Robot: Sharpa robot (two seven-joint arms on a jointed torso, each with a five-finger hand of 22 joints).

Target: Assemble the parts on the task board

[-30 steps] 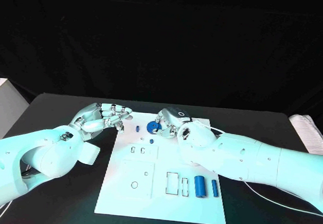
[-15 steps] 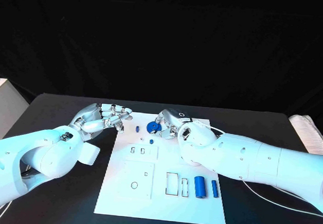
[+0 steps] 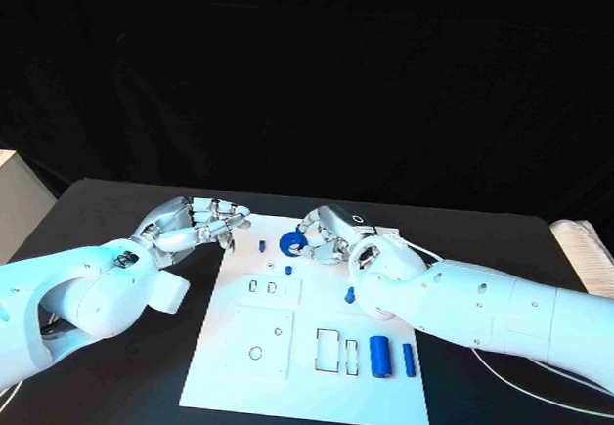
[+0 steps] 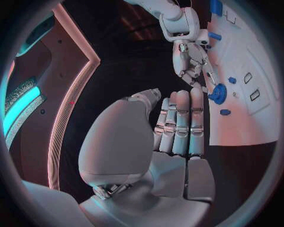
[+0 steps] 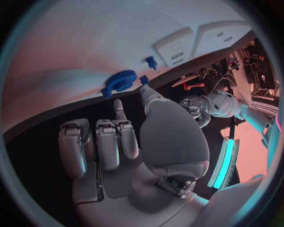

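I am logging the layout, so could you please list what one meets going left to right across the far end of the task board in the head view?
Left hand → small blue part → blue gear → right hand.

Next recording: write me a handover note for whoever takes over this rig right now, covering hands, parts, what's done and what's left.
Left hand: holds nothing, fingers curled, hovering off the task board's far left corner.
Right hand: at the blue gear near the board's far edge; whether it grips it is unclear.
Parts: a small blue piece just nearer than the gear, two blue cylinders lying at the board's right side.
Done: cannot tell if the gear is seated.
Left: the cylinders, rectangular slots open.
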